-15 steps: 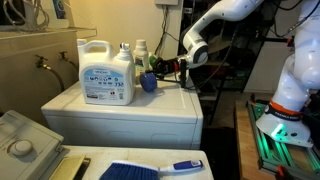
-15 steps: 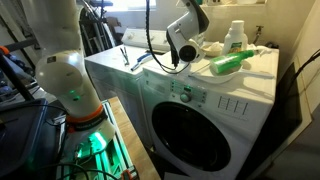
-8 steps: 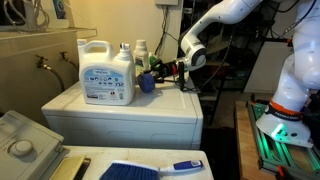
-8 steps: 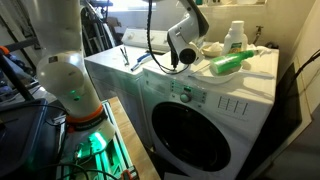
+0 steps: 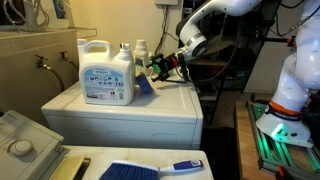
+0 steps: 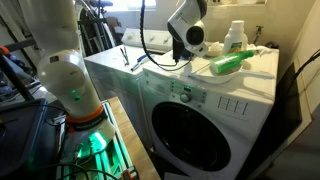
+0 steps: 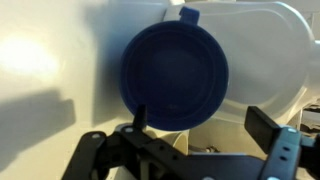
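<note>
The blue cup [image 5: 146, 85] sits on the white washer top [image 5: 170, 108], just beside the front corner of the big detergent jug [image 5: 106, 72]. Your pincer [image 5: 158, 68] hangs close above it, a little toward the arm's side. The jaws are spread wide with nothing between them, and it touches nothing that I can see.

In the wrist view the blue cup [image 7: 175, 75] fills the middle as a full round disc, so its axis points almost straight at the camera. The pincer [image 7: 190, 140] is apart from it, with one finger [image 7: 100, 150] on each side below the lower rim. So the cup lies forward along the line of the pincer, not to a side. Whether it stands fully upright or leans on the jug, I cannot tell.

Small bottles [image 5: 140, 50] stand behind the cup, near the jug. In an exterior view a green bottle [image 6: 232, 62] lies flat on the same top, well apart. Nothing stands between pincer and cup; only the jug is close, on the far side. A brush [image 5: 150, 168] lies in the foreground, well away.
</note>
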You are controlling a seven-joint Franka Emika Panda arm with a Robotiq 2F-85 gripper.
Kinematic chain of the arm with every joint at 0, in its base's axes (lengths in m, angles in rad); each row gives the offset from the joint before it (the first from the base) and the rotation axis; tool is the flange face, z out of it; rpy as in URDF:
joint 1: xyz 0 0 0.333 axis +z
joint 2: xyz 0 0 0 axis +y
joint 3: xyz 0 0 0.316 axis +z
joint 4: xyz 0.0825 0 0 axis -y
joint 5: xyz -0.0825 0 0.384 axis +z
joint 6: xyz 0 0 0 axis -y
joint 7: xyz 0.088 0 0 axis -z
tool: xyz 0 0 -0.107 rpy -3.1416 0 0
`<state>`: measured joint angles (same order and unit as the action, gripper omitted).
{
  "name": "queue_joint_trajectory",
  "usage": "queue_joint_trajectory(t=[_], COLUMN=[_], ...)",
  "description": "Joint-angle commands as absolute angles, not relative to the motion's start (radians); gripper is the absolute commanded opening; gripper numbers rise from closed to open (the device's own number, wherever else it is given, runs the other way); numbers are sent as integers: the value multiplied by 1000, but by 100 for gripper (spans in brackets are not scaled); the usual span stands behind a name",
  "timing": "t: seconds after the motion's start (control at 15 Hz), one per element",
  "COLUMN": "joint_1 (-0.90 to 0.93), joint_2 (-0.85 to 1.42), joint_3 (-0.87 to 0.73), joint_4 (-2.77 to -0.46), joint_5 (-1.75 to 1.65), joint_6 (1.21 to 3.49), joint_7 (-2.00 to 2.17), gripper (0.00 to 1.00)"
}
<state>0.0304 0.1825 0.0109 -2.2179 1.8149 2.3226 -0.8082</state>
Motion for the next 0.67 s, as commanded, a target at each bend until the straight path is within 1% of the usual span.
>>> queue_joint_trajectory(t=[0.0,0.4,0.6], joint_1=[45,28,10], joint_2=[144,149,178], joint_3=[2,3,1], joint_4=[-2197,-2096,-2036], joint_5=[1580,1212,1085], joint_6=[2337,2247,2111], joint_7=[-593,-321,-302], gripper=[100,100,100])
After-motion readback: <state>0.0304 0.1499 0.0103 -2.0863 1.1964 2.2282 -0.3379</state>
